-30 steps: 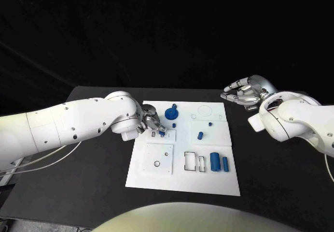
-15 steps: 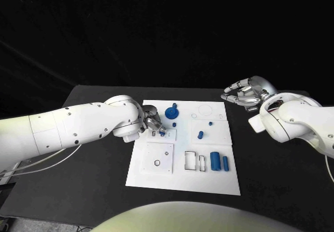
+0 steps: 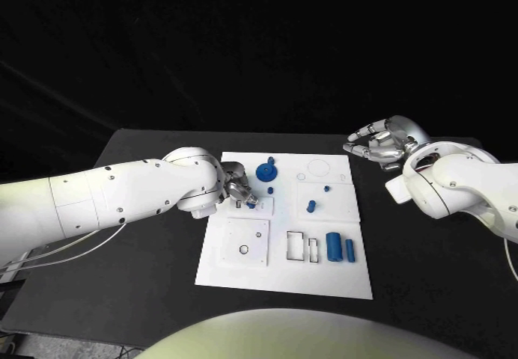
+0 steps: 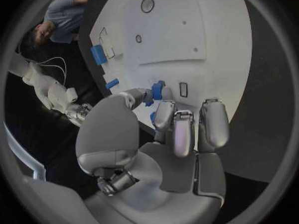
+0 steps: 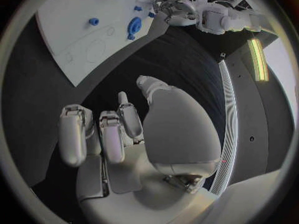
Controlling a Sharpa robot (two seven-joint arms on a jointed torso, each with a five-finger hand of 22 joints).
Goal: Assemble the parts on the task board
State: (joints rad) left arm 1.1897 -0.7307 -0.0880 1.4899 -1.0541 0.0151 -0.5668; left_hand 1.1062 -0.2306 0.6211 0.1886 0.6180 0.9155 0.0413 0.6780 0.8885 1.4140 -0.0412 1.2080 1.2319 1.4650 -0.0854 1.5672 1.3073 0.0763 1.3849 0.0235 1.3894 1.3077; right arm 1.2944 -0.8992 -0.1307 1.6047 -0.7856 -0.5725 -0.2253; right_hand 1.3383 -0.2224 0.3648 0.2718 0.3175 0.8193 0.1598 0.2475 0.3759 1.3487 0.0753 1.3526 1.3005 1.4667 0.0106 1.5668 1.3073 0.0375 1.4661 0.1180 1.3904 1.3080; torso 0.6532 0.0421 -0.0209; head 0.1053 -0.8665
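Left hand (image 3: 239, 186) barely moved since a second ago, still pinching a small blue part (image 4: 156, 90) over the flat white task board (image 3: 243, 269) mid-table. Right hand (image 3: 376, 143) unchanged: curled, holding nothing, near table's far right edge.

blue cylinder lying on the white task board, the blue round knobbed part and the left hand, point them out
blue cylinder (image 3: 334, 246), head view, middle of its side
blue round knobbed part (image 3: 266, 175), head view, its disc
left hand (image 4: 163, 134), left wrist view, base of the fingers
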